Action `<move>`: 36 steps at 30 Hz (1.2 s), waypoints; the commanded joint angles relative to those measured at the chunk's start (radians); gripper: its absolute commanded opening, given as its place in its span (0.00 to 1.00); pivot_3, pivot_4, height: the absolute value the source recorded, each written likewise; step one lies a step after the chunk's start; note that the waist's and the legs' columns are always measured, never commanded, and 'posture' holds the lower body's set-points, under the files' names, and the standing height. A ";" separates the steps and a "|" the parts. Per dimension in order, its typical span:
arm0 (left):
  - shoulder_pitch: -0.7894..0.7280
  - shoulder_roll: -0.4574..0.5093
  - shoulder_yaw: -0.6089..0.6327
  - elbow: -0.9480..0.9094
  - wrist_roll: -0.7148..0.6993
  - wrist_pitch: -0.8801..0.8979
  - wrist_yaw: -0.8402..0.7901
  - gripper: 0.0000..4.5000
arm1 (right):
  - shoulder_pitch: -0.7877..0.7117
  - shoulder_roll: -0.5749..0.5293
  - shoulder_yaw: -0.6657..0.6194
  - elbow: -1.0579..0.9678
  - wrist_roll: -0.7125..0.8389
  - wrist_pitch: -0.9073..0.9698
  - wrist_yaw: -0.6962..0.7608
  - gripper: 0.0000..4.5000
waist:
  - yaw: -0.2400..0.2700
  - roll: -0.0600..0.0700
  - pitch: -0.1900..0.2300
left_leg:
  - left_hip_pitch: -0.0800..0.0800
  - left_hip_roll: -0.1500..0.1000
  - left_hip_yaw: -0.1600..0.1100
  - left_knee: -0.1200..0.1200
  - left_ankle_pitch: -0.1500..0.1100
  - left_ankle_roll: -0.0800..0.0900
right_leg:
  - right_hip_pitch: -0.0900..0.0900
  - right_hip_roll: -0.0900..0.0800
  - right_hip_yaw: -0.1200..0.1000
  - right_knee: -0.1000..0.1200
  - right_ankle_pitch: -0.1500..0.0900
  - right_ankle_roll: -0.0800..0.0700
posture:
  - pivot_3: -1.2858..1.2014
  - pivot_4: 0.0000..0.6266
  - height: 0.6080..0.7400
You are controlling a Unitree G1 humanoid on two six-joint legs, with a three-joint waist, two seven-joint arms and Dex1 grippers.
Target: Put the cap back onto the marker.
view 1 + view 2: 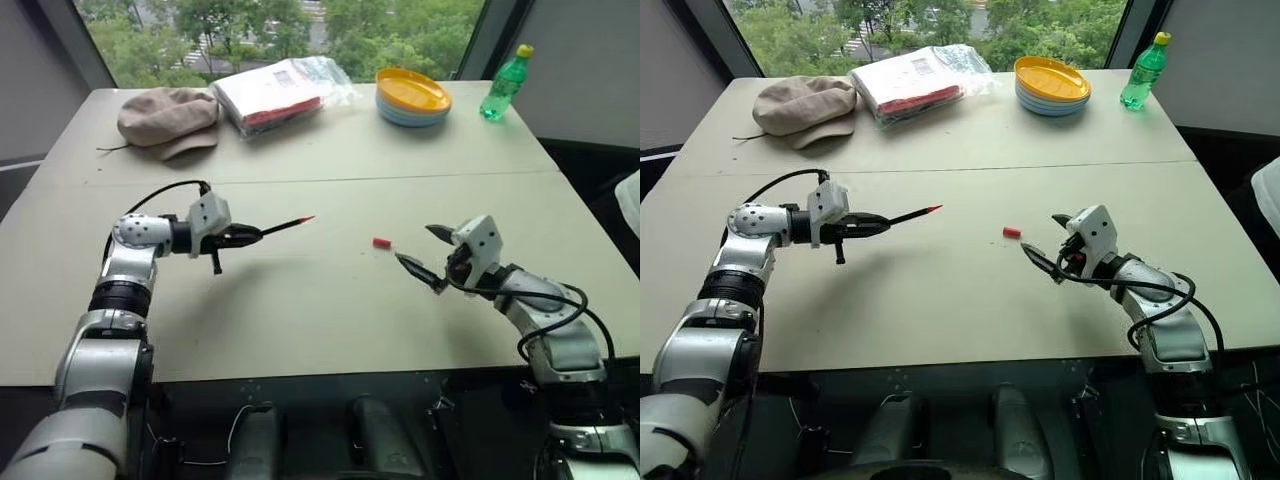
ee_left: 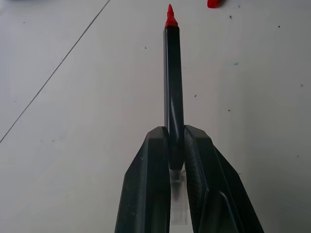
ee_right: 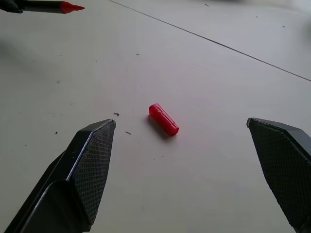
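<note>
My left gripper [image 1: 243, 236] is shut on the marker [image 1: 285, 226], a thin black stick with a red tip. It is held above the table and points right toward the middle; the left wrist view shows the marker [image 2: 173, 92] clamped between both fingers. The cap [image 1: 381, 242], a tiny red cylinder, lies flat on the table near the centre. My right gripper [image 1: 420, 248] stands wide open just right of the cap, pointing at it. In the right wrist view the cap [image 3: 163, 119] lies ahead of the spread fingers, untouched.
Along the far side of the table sit a beige cap-style hat [image 1: 166, 118], a plastic-wrapped packet [image 1: 275, 93], a stack of plates with a yellow one on top [image 1: 412, 96] and a green bottle [image 1: 505, 84]. A seam [image 1: 300, 180] crosses the tabletop.
</note>
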 commanded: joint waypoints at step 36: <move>0.282 0.151 0.046 -0.570 -0.219 0.417 0.149 0.00 | -0.390 0.106 0.127 0.784 -0.178 -0.370 0.291 0.36 | -0.025 0.001 0.000 | 0.001 0.000 0.000 0.000 0.000 0.000 | 0.000 0.000 0.000 0.001 0.000 0.000 | 0.52 0.24 1.00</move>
